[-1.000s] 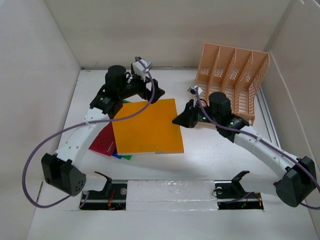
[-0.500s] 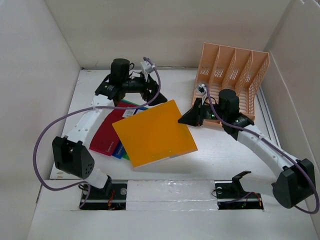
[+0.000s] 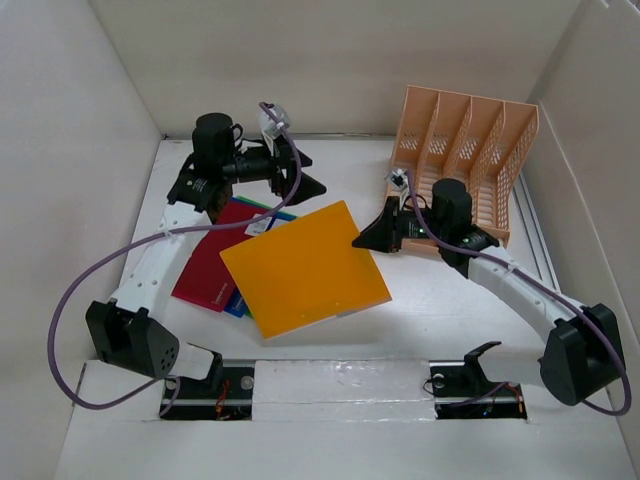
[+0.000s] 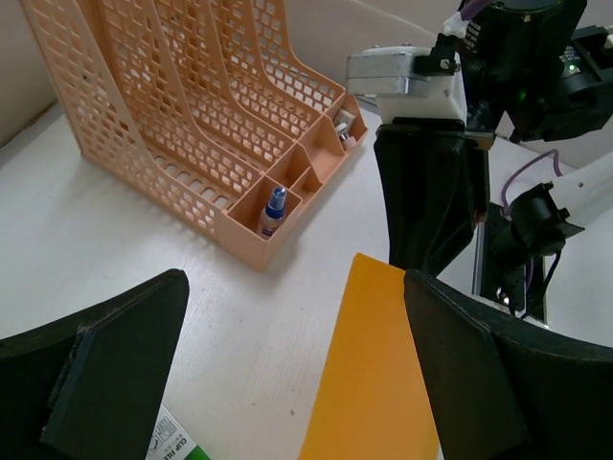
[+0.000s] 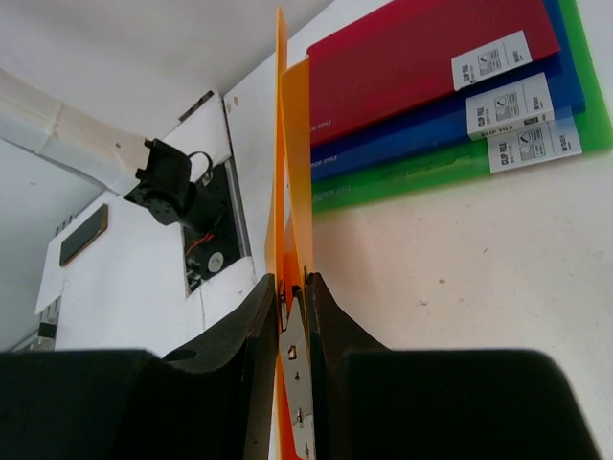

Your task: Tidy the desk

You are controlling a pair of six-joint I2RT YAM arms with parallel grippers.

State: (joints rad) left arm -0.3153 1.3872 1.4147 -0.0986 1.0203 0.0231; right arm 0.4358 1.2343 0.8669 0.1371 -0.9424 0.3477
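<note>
The white desk (image 3: 450,300) filled the floor of the walled box, and the peach slotted rack (image 3: 460,160) stood on it at its far right corner. The right gripper (image 3: 362,240) sat just left of the rack's near end, its 2 fingers clenched on the right edge of an orange folder (image 3: 305,270). The right wrist view showed that folder edge-on, pinched between the black fingers (image 5: 254,326). The orange folder spread left and nearer from the rack, over the middle of the desk.

Further left of the rack lay 3 more folders in a fanned stack: a red folder (image 5: 421,67) on top, a blue folder (image 5: 431,125) under it and a green folder (image 5: 460,163) lowest, each with a white label. The orange folder covered the part of the stack nearest the rack.

The left gripper (image 3: 305,172) hung well left of the rack, near the far wall and above the stack's far end, pointing toward the rack. Its fingers (image 4: 115,374) were spread wide with nothing between them. In its wrist view a small bottle (image 4: 273,211) with a blue top stood in a little compartment at the rack's front end.
</note>
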